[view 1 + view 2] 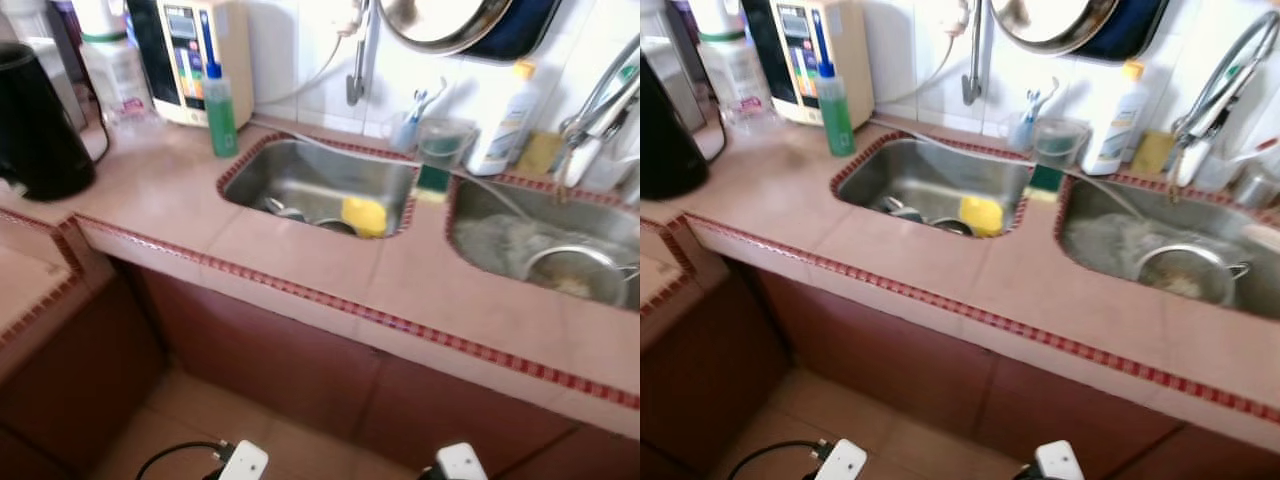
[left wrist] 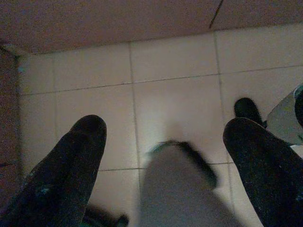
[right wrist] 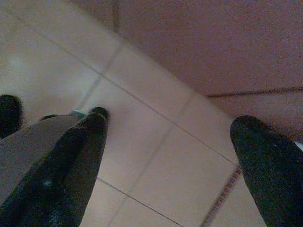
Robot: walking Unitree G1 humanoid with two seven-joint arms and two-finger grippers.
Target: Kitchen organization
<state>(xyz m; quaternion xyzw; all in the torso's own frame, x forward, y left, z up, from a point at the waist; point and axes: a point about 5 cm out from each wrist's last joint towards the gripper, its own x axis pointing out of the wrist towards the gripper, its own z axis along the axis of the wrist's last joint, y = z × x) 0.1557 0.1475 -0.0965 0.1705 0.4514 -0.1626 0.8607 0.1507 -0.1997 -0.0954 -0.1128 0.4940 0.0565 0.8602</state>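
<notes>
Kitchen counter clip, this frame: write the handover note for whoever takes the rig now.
Left gripper: open, idle, hanging over floor tiles. Right gripper: open, idle, same.
Left sink: yellow sponge and some metal dishes. Right sink: metal strainer.
Counter: green bottle by the sink, black kettle at far left, white bottle behind the right sink.
Done: nothing visibly handled. Left: all of the organizing.

Pink tiled countertop (image 1: 300, 255) with a red-checked edge strip (image 1: 400, 322). Yellow sponge (image 1: 364, 215) in the steel sink (image 1: 300, 175), green bottle (image 1: 220, 112) with a blue cap, black kettle (image 1: 40, 125).
</notes>
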